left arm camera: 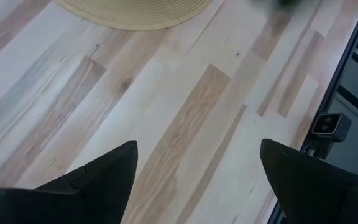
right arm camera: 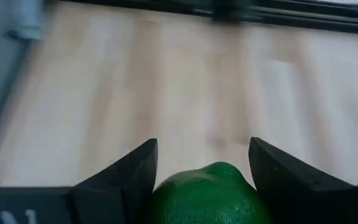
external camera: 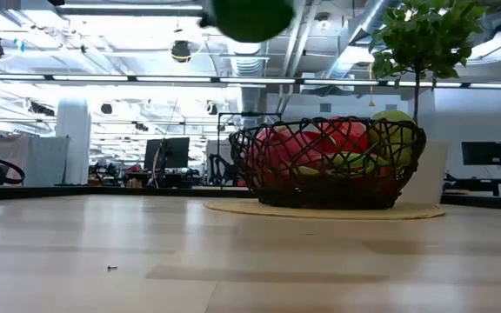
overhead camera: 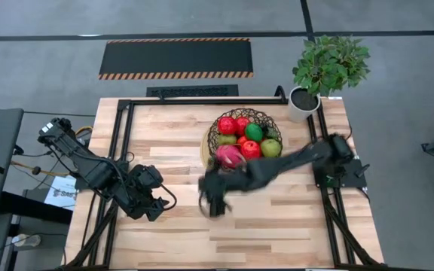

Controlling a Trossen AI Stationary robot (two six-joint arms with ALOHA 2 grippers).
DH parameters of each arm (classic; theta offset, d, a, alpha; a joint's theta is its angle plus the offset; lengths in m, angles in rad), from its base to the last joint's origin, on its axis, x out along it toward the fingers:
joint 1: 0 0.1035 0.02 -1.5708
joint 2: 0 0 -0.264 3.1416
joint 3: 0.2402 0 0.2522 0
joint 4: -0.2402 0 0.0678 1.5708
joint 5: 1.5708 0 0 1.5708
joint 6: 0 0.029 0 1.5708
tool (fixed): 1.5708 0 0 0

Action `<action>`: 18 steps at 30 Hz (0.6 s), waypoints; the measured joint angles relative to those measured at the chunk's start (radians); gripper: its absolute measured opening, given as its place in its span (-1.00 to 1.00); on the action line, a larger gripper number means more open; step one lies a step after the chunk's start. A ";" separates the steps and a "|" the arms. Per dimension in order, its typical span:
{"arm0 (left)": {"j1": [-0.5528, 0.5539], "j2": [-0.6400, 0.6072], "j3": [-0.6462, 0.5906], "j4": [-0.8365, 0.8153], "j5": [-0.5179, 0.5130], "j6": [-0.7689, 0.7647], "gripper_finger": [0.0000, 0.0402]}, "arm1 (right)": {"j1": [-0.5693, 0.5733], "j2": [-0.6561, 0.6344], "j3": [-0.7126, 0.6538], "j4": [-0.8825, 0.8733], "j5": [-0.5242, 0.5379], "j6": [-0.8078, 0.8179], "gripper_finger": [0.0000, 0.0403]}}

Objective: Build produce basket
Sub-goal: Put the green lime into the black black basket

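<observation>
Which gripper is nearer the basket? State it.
Right. The right gripper, holding a green lime, sits just off the basket; the left gripper waits farther out.

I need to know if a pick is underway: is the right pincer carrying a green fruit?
Yes: in the right wrist view a green lime sits clamped between the right pincer fingers, lifted above the bare wooden table.
</observation>
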 joint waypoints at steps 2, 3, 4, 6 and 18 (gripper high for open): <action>0.000 0.000 0.000 -0.001 -0.008 -0.001 0.61 | -0.047 -0.057 0.000 -0.081 0.038 -0.020 0.22; 0.000 0.000 0.000 0.000 -0.010 -0.001 0.61 | -0.074 -0.081 0.000 -0.112 0.054 -0.026 0.22; 0.000 0.000 0.000 0.000 -0.016 -0.001 0.61 | -0.100 -0.104 0.000 -0.150 0.071 -0.035 0.22; 0.000 0.000 0.000 -0.001 -0.027 -0.001 0.61 | -0.153 -0.140 -0.001 -0.205 0.081 -0.048 0.22; 0.000 0.000 0.000 -0.004 -0.050 0.017 0.61 | -0.399 -0.185 -0.245 -0.115 0.028 -0.068 0.22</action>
